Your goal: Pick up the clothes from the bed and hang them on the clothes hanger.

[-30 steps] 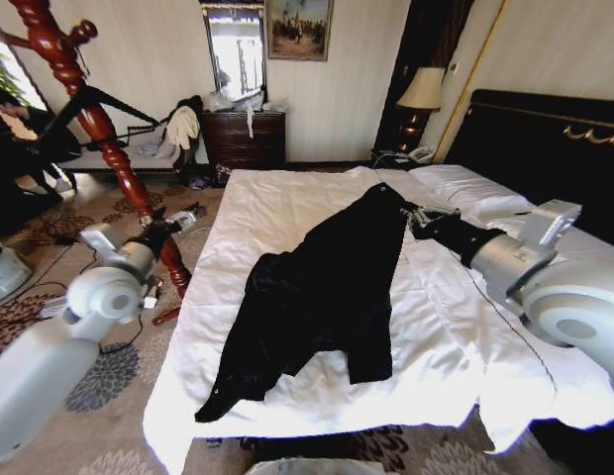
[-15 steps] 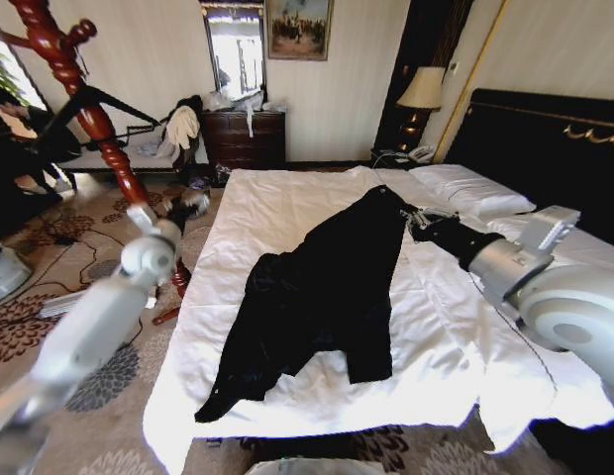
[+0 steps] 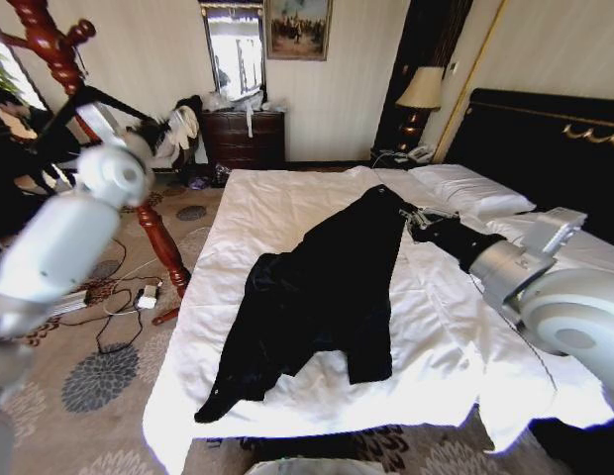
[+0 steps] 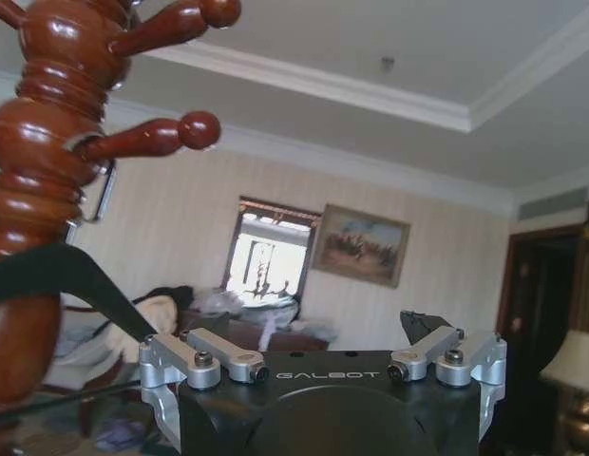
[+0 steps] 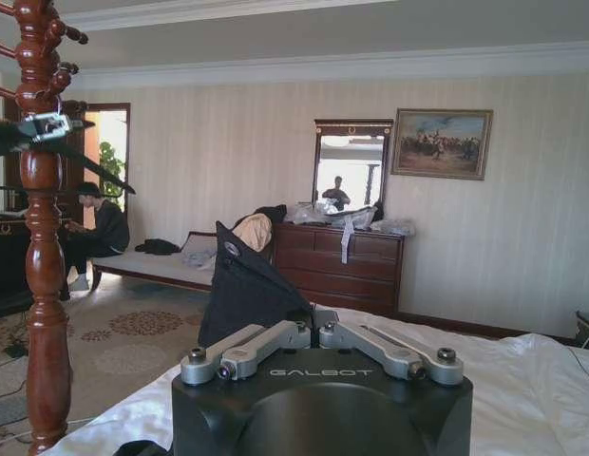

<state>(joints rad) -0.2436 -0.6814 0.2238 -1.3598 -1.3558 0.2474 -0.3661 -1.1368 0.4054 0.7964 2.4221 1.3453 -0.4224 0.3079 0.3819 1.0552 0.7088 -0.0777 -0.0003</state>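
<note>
Our right tool (image 3: 414, 218) was clamped on the black jacket's (image 3: 317, 297) collar on the bed (image 3: 287, 198); our left tool (image 4: 323, 356), spread open, was raised beside the hanger (image 4: 57, 275).

You are viewing soft matte black cloth on the clothes (image 3: 317, 297), lying over smooth white bed (image 3: 446, 346) sheets; glossy turned red-brown wood is forming the coat stand (image 4: 33, 190).

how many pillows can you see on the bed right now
2 in the head view: one white pillow at the head of the bed by the black headboard, a second pillow beside it, partly behind the right arm. More may be hidden.
</note>
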